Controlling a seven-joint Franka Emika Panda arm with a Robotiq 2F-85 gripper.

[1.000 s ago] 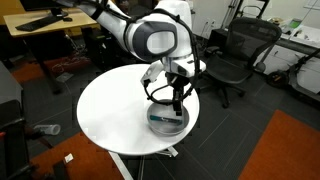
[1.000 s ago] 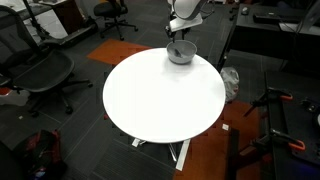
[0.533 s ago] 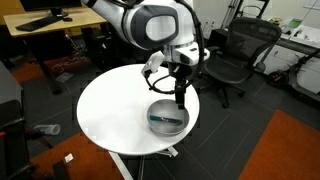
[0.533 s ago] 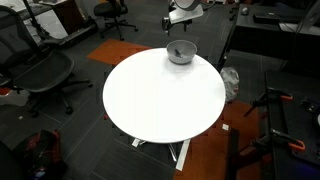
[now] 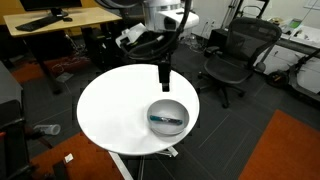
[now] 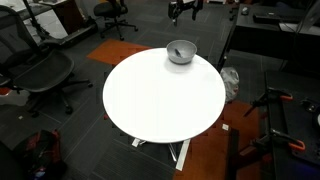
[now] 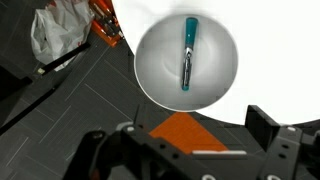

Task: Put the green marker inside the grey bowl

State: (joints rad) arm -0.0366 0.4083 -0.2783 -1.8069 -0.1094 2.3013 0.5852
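Green marker, teal end up-frame, seemingly flat.

Gripper height: a second ago the gripper was just above the grey bowl. It has since climbed and now hangs well above the rim.
Gripper and bowl: close together before, now well apart, with bare tabletop showing between them in an exterior view.
Arm: the arm has lifted with it. Its white rounded housing, which filled the upper middle, is now mostly past the top edge.
Green marker: a second ago the gripper was just by the green marker. Now it lies alone in the bowl.
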